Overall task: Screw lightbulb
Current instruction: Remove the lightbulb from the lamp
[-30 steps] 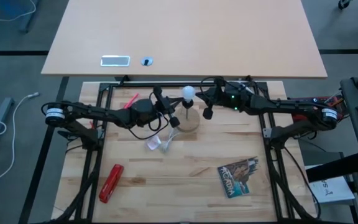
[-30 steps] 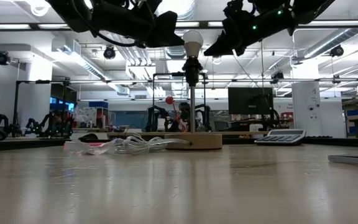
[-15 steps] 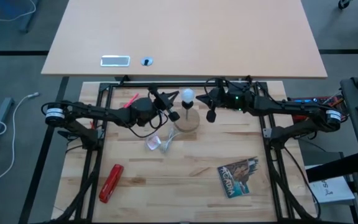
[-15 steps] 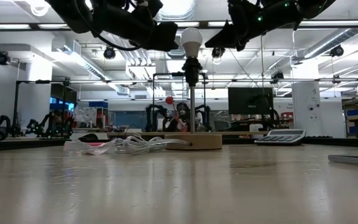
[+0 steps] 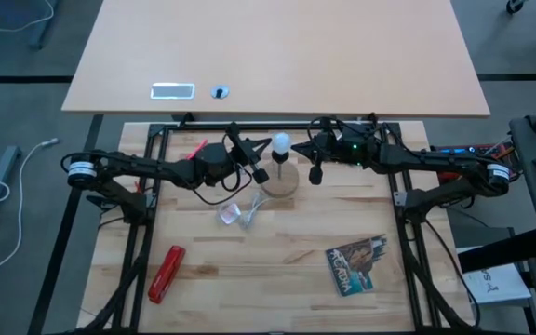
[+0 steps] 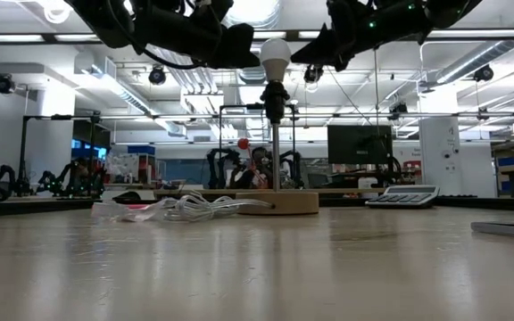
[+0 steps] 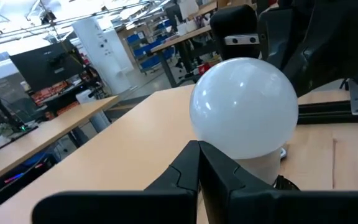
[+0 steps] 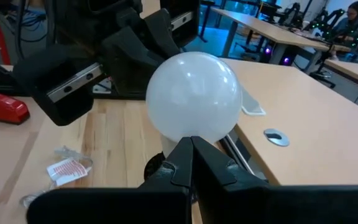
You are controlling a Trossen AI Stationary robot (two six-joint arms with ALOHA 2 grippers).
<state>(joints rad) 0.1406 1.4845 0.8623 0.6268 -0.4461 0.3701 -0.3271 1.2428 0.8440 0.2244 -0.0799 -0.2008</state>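
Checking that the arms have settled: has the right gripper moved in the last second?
Yes. In the low view, the right gripper has risen and shifted closer to the lightbulb, which has stayed in place.

The high view looks straight down on the whole bench (image 5: 277,247). The low view sits at bench-top height, facing level into the room. Each wrist view looks forward, very close, past its own claw. All four share the lightbulb (image 5: 281,142) between the claws.
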